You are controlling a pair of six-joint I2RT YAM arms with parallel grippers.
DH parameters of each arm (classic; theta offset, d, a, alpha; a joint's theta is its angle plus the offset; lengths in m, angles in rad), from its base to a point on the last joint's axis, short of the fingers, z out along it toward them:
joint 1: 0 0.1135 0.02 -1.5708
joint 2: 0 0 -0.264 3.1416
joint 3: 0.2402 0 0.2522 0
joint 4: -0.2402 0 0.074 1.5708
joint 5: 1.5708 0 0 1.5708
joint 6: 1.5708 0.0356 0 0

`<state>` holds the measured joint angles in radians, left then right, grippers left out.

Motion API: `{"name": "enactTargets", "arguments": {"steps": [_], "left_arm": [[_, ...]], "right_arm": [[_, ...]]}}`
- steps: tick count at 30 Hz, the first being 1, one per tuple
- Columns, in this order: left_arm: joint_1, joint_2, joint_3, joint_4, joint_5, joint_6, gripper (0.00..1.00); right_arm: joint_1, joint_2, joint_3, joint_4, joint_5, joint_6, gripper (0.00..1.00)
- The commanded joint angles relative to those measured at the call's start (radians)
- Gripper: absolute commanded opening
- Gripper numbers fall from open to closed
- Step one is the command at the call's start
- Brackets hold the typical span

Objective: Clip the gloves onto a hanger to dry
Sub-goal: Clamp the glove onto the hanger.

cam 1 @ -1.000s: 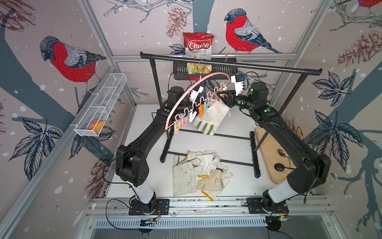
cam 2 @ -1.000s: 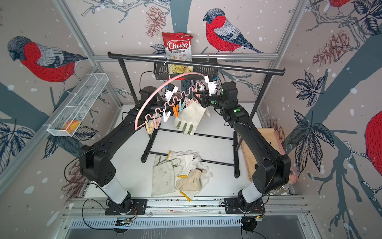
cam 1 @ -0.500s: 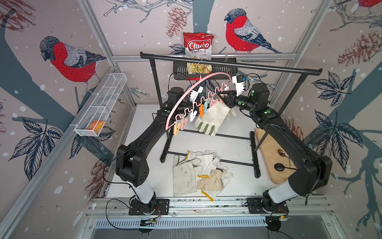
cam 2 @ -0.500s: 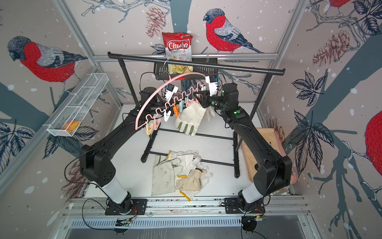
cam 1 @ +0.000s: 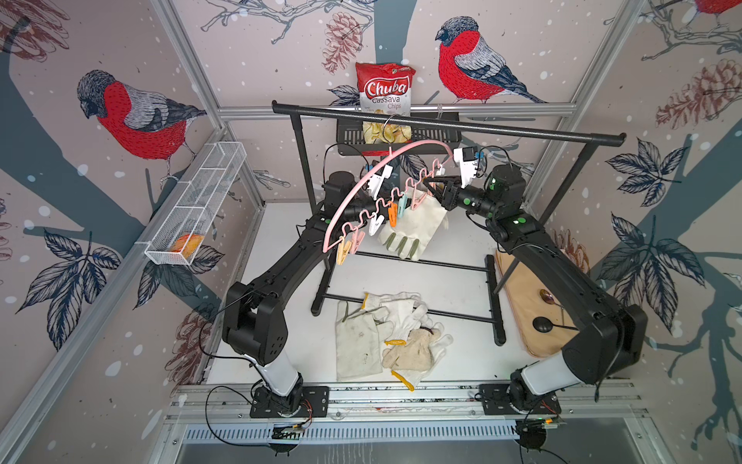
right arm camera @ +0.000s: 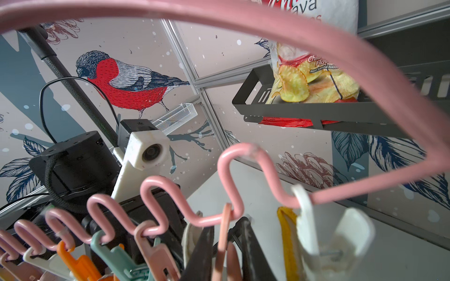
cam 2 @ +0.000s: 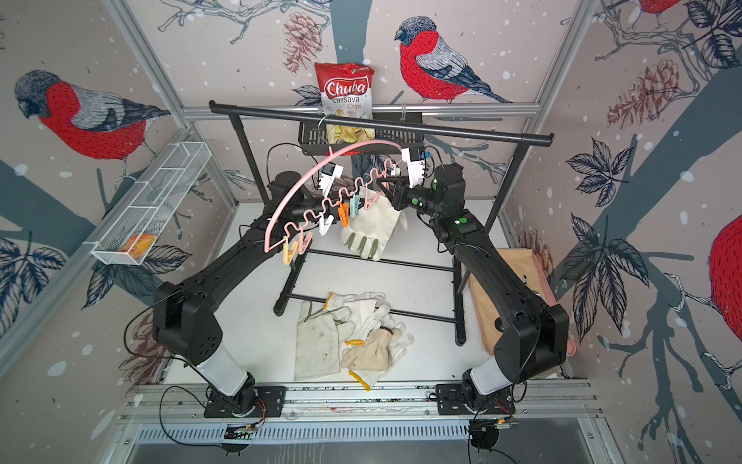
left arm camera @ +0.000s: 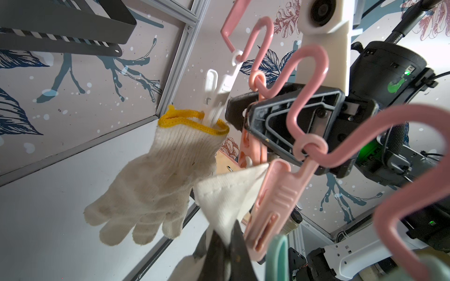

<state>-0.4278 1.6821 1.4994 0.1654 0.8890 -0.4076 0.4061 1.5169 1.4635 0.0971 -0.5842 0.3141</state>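
The pink hanger [cam 1: 415,143] hangs from the black rack [cam 1: 482,128], arch up, its long axis running near left to far right, with eight pegs below. At the far-right end are two gloves, fingers down: a knitted glove [left arm camera: 155,180] on a white peg [left arm camera: 219,92] and a leather glove [cam 1: 413,225] pinched by the left gripper [left arm camera: 222,258]. The right gripper [cam 1: 433,188] squeezes a pink peg [right arm camera: 222,240]. A heap [cam 1: 397,333] of gloves – three yellow cuffs showing – lies on the table [cam 1: 449,289].

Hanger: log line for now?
left claw: shut on leather glove | right claw: on pink peg | knitted glove: clipped in white peg
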Motion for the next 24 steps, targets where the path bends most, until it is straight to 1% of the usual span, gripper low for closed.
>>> {"name": "enactTargets", "arguments": {"steps": [1, 4, 6, 9, 11, 13, 15, 16, 18, 21, 24], "left_arm": [[-0.003, -0.011, 0.002, 0.082, 0.017, -0.021, 0.0], [-0.004, -0.01, 0.001, 0.082, 0.016, -0.021, 0.0], [-0.005, -0.012, -0.001, 0.077, 0.013, -0.016, 0.0], [-0.005, -0.015, -0.002, 0.065, 0.008, -0.007, 0.0], [-0.005, -0.016, -0.005, 0.058, 0.003, 0.0, 0.0], [-0.004, -0.018, -0.007, 0.056, -0.001, 0.003, 0.0], [-0.003, -0.016, -0.004, 0.053, -0.003, 0.005, 0.0], [-0.003, -0.016, -0.003, 0.054, -0.002, 0.006, 0.0], [-0.002, -0.016, -0.001, 0.052, -0.005, 0.007, 0.0], [0.001, -0.016, -0.006, 0.047, -0.012, 0.014, 0.0], [0.008, -0.022, -0.013, 0.034, -0.03, 0.027, 0.0]], "right_arm": [[0.0, -0.011, 0.0, 0.053, -0.005, 0.008, 0.2], [0.001, -0.011, -0.001, 0.049, -0.003, 0.008, 0.2], [0.001, -0.01, 0.001, 0.044, -0.002, 0.007, 0.23], [-0.001, -0.011, 0.004, 0.035, 0.002, 0.008, 0.3], [-0.003, -0.01, 0.006, 0.028, 0.004, 0.005, 0.38], [-0.005, -0.013, 0.007, 0.023, 0.005, 0.003, 0.42], [-0.006, -0.012, 0.009, 0.021, 0.006, 0.002, 0.43], [-0.006, -0.013, 0.011, 0.018, 0.004, 0.0, 0.45], [-0.009, -0.014, 0.015, 0.011, 0.006, -0.009, 0.53], [-0.012, -0.018, 0.022, -0.006, 0.013, -0.026, 0.62], [-0.022, -0.031, 0.02, -0.013, 0.026, -0.039, 0.69]]}}
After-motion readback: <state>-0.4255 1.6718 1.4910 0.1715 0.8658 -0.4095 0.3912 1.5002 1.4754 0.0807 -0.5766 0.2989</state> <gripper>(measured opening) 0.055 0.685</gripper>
